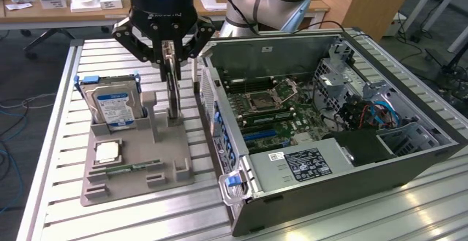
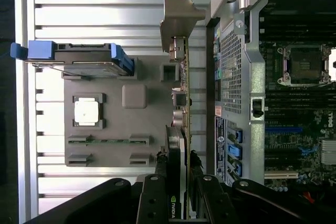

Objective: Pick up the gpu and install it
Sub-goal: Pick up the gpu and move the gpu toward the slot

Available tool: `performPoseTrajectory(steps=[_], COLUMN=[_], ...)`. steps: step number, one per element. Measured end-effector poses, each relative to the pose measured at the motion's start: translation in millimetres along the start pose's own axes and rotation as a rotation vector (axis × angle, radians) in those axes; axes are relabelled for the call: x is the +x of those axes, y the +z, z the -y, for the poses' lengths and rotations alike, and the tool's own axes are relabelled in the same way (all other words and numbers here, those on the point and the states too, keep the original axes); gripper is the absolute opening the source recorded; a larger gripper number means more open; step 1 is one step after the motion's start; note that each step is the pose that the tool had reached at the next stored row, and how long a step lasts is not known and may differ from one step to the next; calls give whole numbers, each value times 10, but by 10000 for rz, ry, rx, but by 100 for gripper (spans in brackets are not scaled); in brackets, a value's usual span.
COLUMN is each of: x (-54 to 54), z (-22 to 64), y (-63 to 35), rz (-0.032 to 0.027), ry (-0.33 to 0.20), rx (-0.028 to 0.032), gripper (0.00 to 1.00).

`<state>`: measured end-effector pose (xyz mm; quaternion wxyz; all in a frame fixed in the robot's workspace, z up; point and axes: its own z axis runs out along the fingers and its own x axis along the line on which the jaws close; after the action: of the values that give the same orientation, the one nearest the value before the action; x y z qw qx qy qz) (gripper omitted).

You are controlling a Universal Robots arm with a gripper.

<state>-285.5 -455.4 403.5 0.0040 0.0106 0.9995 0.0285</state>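
Exterior view: jaws, partly closed, clamp the gpu [image 1: 173,87] standing in the grey holder [image 1: 139,164].

A lab: slatted aluminium workbench [image 1: 139,222], wooden desks [image 1: 44,15], floor cables [image 1: 10,121].

gpu [image 2: 176,148] btwn fingers [image 2: 153,203], edge-on

Bright, even light — glare on the metal table [image 1: 409,208] — soft shadows.
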Motion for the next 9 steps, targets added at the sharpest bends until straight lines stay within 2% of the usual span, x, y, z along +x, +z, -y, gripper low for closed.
performPoseTrajectory(steps=[9], x=[-1], z=[-6], y=[-116], rz=[2], ry=[0], rx=[0], gripper=[27])
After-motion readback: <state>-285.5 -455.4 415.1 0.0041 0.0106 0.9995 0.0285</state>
